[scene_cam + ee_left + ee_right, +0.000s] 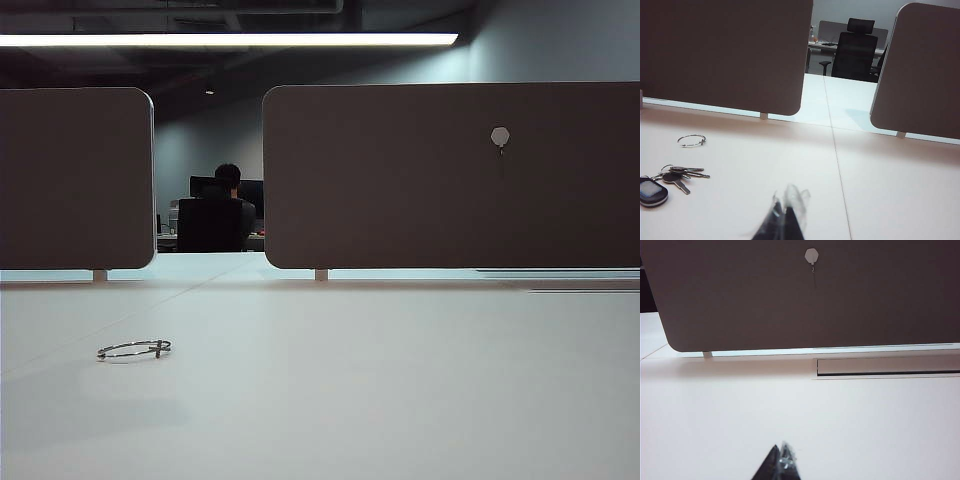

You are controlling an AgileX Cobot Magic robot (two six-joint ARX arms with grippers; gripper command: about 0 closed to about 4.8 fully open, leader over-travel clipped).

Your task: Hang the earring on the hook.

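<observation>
Left gripper point(784, 220) and right gripper point(781, 462) — jaws together, mostly cropped; earring point(134, 349) flat on table point(400, 380), hook point(500, 137) on panel point(450, 180).

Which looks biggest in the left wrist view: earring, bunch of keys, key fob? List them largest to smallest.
1. bunch of keys
2. key fob, unsure, since it lies nearest the camera and is cut by the picture's edge
3. earring, farther away

Neither shut gripper holds anything.

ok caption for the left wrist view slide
Shut left gripper above the white table, earring lying beyond a key bunch.
</observation>
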